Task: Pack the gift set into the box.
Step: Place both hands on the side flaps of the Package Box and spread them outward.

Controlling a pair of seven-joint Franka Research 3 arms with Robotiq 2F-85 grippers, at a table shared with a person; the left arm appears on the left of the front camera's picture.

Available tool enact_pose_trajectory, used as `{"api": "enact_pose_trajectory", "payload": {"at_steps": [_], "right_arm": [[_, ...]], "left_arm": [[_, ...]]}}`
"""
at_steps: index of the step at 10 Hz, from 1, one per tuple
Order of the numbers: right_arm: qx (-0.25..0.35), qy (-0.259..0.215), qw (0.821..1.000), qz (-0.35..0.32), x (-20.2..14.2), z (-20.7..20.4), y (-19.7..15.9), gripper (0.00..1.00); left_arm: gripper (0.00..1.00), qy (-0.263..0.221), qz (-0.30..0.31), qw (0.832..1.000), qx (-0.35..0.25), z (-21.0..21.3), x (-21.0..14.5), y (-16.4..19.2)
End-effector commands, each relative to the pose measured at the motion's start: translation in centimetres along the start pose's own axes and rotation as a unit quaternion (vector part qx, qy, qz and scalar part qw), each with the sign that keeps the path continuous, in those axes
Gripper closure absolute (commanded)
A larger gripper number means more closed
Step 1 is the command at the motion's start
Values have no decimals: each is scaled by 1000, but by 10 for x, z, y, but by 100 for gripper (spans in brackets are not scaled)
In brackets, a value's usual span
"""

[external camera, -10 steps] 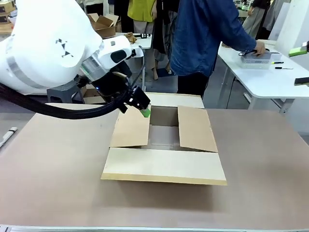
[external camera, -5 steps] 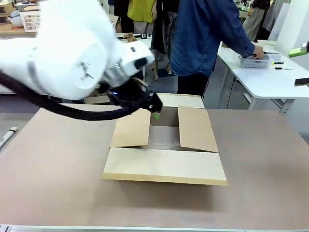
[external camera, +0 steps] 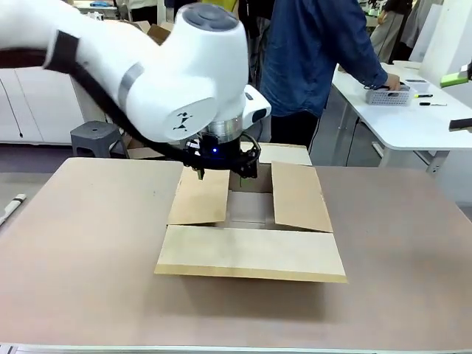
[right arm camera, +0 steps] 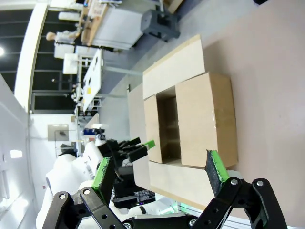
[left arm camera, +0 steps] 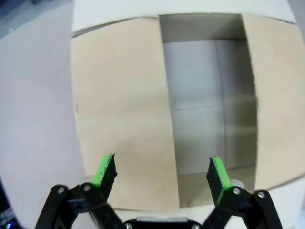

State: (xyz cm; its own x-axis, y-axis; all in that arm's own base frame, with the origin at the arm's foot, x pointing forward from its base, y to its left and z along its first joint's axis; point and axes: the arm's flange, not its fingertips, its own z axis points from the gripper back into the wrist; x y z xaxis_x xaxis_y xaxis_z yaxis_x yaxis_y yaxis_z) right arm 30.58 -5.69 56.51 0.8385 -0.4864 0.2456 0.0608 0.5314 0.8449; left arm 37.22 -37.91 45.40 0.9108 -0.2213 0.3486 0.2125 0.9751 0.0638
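The brown cardboard box [external camera: 251, 221] sits mid-table with its front and back flaps spread flat, its side flaps folded in and its inside bare. My left gripper [external camera: 221, 164] hangs over the box's far left flap, pointing down. In the left wrist view this gripper [left arm camera: 161, 171] is open, and the left flap [left arm camera: 121, 109] and the box's opening [left arm camera: 205, 105] lie below it. My right gripper [right arm camera: 159, 172] is open too, holding nothing, well above and off to the side of the box [right arm camera: 190, 119]. The white perforated basket [external camera: 386, 94] stands on the far right table under the person's hand [external camera: 394, 83], with pens [external camera: 423, 96] beside it.
A person in a blue jacket [external camera: 313, 51] stands behind the box, turned to the white side table [external camera: 413, 125]. A grey stool [external camera: 96, 138] stands at the back left. Bare brown tabletop [external camera: 81, 251] lies all around the box.
My left arm has swung to the right and turned its wrist, bringing the gripper from the left flap's far corner to point down over the box. The person's hand stays at the basket.
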Motion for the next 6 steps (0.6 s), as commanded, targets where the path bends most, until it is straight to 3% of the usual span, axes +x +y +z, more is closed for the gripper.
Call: {"api": "enact_pose_trajectory", "payload": {"at_steps": [1,6], "right_arm": [[12,-1,1000,8,3,0,1,0],[12,-1,1000,8,3,0,1,0]], "left_arm": [[0,35,14,999,12,-14,18,-33],[0,52,55,990,120,-50,28,-46]]}}
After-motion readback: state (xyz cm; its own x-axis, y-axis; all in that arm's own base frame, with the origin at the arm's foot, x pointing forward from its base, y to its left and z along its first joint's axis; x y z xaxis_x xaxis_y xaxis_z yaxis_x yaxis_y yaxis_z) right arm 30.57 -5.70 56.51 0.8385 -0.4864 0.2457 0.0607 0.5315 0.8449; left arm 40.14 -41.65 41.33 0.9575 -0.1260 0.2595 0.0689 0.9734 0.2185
